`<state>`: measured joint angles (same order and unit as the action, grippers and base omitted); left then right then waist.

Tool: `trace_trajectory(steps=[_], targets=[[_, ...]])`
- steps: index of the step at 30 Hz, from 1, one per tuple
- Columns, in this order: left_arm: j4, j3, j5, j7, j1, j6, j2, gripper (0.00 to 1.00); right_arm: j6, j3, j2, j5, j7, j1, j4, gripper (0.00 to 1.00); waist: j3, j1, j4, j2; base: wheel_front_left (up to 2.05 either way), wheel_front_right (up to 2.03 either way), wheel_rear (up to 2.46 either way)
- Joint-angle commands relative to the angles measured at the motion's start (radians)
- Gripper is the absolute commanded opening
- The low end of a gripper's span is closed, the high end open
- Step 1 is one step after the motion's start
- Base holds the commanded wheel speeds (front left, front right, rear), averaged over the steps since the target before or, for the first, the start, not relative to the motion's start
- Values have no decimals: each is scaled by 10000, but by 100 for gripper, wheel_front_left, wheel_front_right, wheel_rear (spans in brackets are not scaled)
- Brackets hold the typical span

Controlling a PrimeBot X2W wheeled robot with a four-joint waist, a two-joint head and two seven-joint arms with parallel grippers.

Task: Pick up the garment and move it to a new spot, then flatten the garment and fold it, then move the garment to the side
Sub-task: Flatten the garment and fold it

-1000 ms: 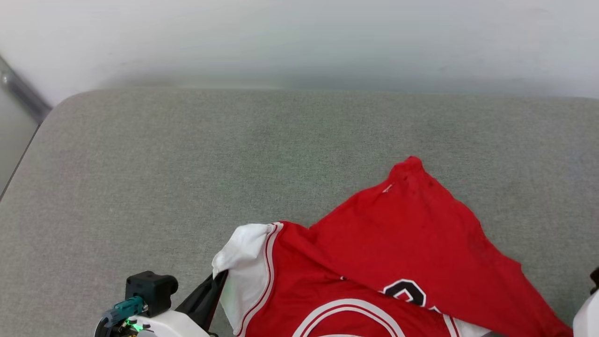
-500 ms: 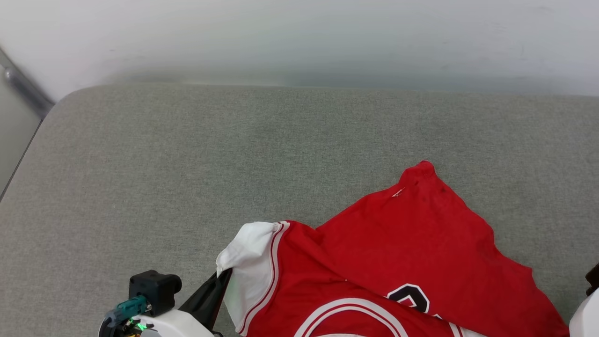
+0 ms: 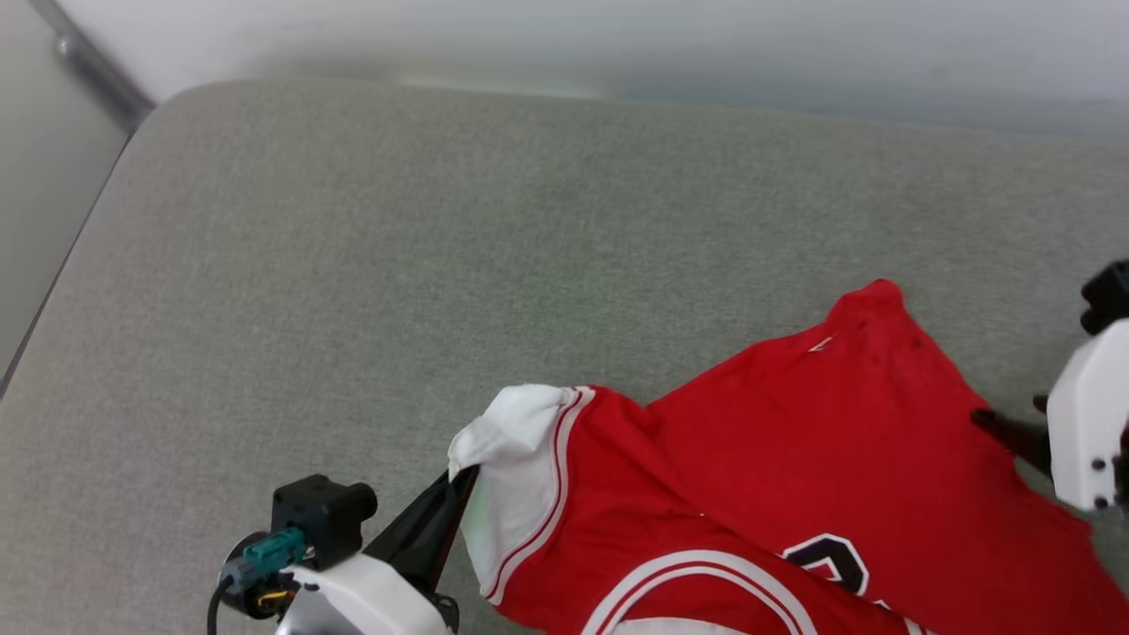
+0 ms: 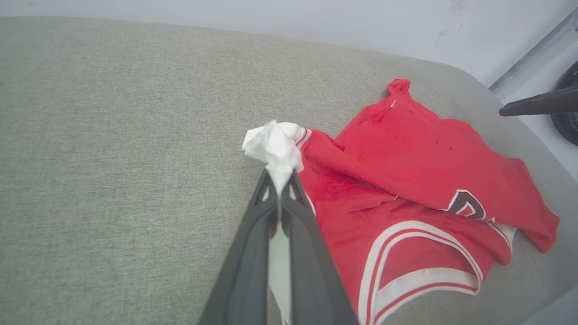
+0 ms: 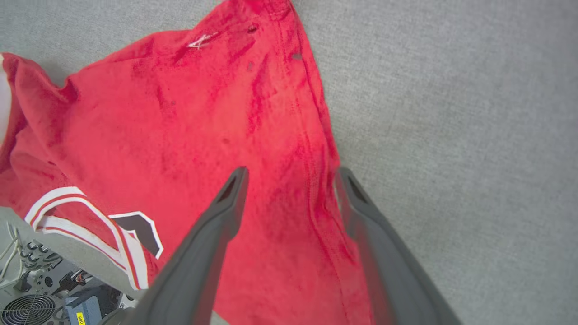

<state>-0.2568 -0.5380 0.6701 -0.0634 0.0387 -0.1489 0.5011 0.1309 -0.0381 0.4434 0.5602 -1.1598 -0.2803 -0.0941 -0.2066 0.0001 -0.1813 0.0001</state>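
The garment (image 3: 794,459) is lying crumpled on the near right part of the grey fabric surface (image 3: 353,265), with its red body folded over on itself. One red corner is pointing toward the pale wall (image 3: 617,35). The black-and-white printed mark (image 4: 465,205) is showing partly under the folded red layer. The trimmed lower part of the garment is reaching the near edge of the surface.

The left hand (image 4: 280,180) is gripping the white sleeve (image 4: 275,144). Its two dark fingers are pressed together on the cloth, and the sleeve is bunching above the fingertips. The sleeve is standing raised off the surface at this point.

The right hand (image 5: 291,174) is hovering at the right side of the garment with its fingers spread wide apart. One finger is lying over red cloth and the other is lying along the garment's side edge. No cloth is being gripped between them; contact with the fabric cannot be determined.
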Motion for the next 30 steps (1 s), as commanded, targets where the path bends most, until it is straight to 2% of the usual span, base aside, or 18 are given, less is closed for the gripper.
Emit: trace_trajectory(steps=[1,8,14,26,27,29,30], targets=[[-39,1,-37,-10,187,52,-31,0,-4,43,2,-74,-43,-188,89,100,-328,-1,-319,-1,0,0,0],[-16,-287,-215,23,747,237,-338,0,-4,616,76,-740,-15,-1862,1415,100,-1194,-1,-1205,-1,0,0,0],[150,-494,-255,111,1048,405,-594,0,-4,871,389,-1273,185,-2722,2554,100,-1643,-1,-1835,-1,0,0,0],[387,-619,-244,292,1318,557,-806,0,-4,1438,650,-1618,606,-2628,4403,100,-1931,-1,-2370,-1,0,0,0],[392,-619,-236,304,1312,552,-807,0,-4,1515,656,-1570,588,-2549,4495,69,-1937,-1,-2372,-1,0,0,0],[414,-626,-225,302,1299,542,-799,0,-4,1597,673,-1519,637,-2475,4604,0,-1938,-1,-2369,-1,0,0,0],[427,-628,-222,304,1299,540,-791,0,-4,1625,669,-1487,671,-2465,4651,0,-1928,-1,-2359,-1,0,0,0]])
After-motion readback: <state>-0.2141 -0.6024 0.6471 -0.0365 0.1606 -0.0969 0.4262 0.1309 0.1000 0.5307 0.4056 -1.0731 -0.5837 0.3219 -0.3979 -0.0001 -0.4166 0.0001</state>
